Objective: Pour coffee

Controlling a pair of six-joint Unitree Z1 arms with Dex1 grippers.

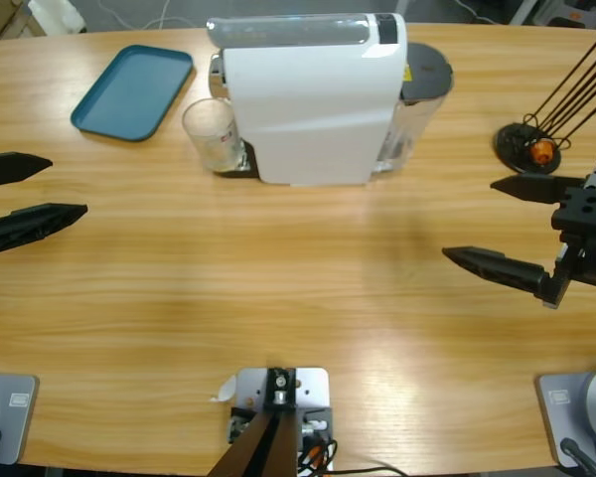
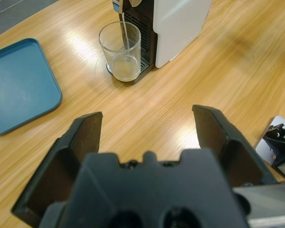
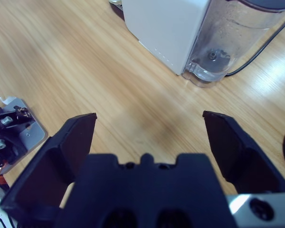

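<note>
A white coffee machine (image 1: 308,99) stands at the table's far middle, and a clear glass tumbler (image 1: 212,134) sits under its spout. In the left wrist view a thin stream falls from the spout into the tumbler (image 2: 121,50), where a shallow layer of pale coffee (image 2: 125,69) lies at the bottom. My left gripper (image 1: 68,187) is open at the left edge, well short of the glass, with nothing between its jaws (image 2: 147,123). My right gripper (image 1: 469,219) is open at the right side, apart from the machine (image 3: 166,28), and holds nothing (image 3: 149,128).
A teal tray (image 1: 134,91) lies at the far left, beside the tumbler. The machine's clear water tank (image 3: 228,42) sits on its right end with a black cable behind it. A black stand (image 1: 531,144) with thin rods and an orange piece is at the far right.
</note>
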